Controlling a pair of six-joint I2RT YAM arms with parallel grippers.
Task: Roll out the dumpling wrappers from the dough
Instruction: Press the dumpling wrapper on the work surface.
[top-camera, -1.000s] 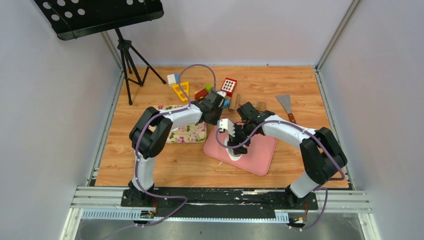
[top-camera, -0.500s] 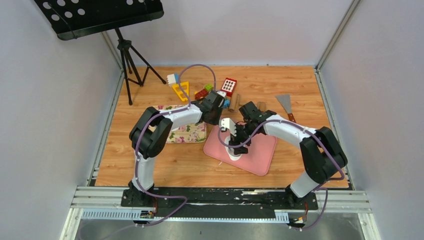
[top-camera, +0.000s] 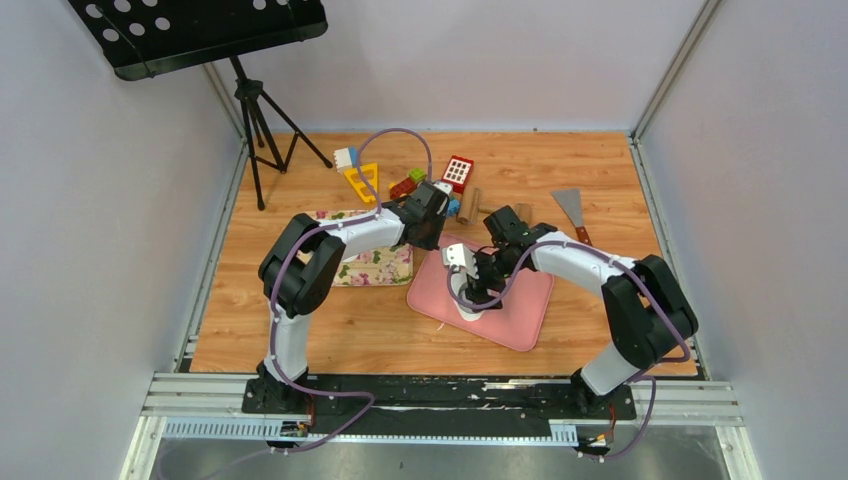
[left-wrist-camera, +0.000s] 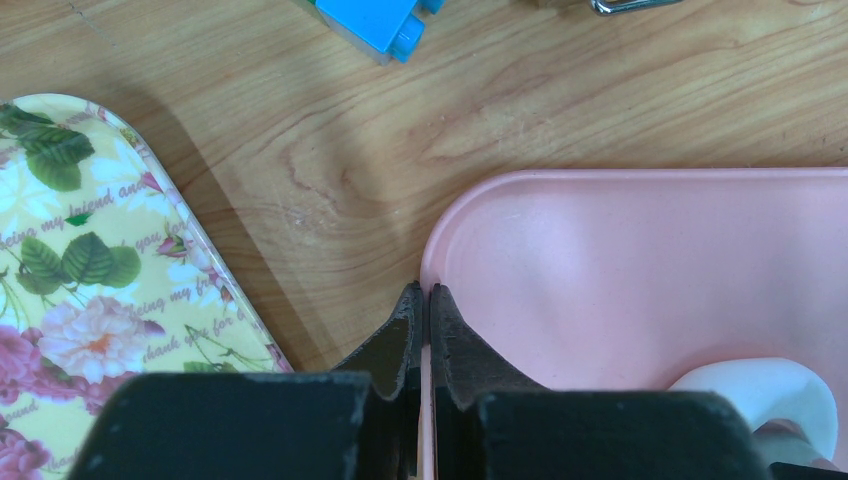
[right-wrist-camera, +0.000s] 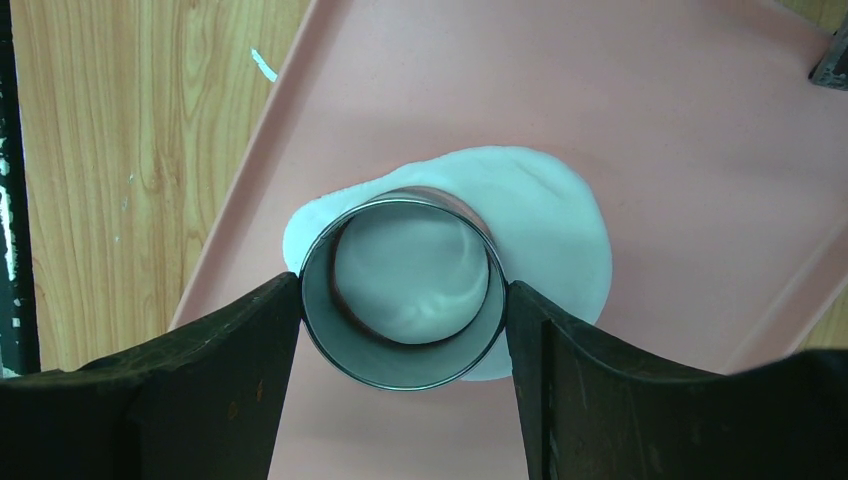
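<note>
Pink plastic is catching the eye first: a pink tray (top-camera: 520, 312) is lying on the wooden worktop (top-camera: 300, 335) in front of the two arms, turned at a slant to the worktop's edges. The dough (right-wrist-camera: 555, 235) is sitting on that tray as a flattened, irregular white sheet, near the tray's left edge in the right wrist view.

The right end effector (right-wrist-camera: 402, 290) is reaching down over the sheet, and its two dark fingers (right-wrist-camera: 240, 350) are pressing against opposite sides of a metal ring (right-wrist-camera: 400, 368), so it is clamped on the ring. The ring is standing with its opening facing up at the camera, over the near-left part of the sheet, and a round patch of dough is showing through it. Dough is spreading out beyond the ring on the far and right sides. I cannot tell whether the ring is cutting into the sheet or only resting on it.

The left end effector (left-wrist-camera: 422, 300) is sitting low at the tray's far left corner. Its fingertips are drawn together with only a sliver between them, and the tray's rim is running into that sliver, so it is pinching the pink tray by its edge.

Just beside that corner a floral tray (left-wrist-camera: 90, 270) is lying on the worktop, apart from the pink one. A blue block (left-wrist-camera: 375, 22) is lying farther back, among other toy blocks (top-camera: 410, 183), and a scraper (top-camera: 570, 208) is lying off to the right.
</note>
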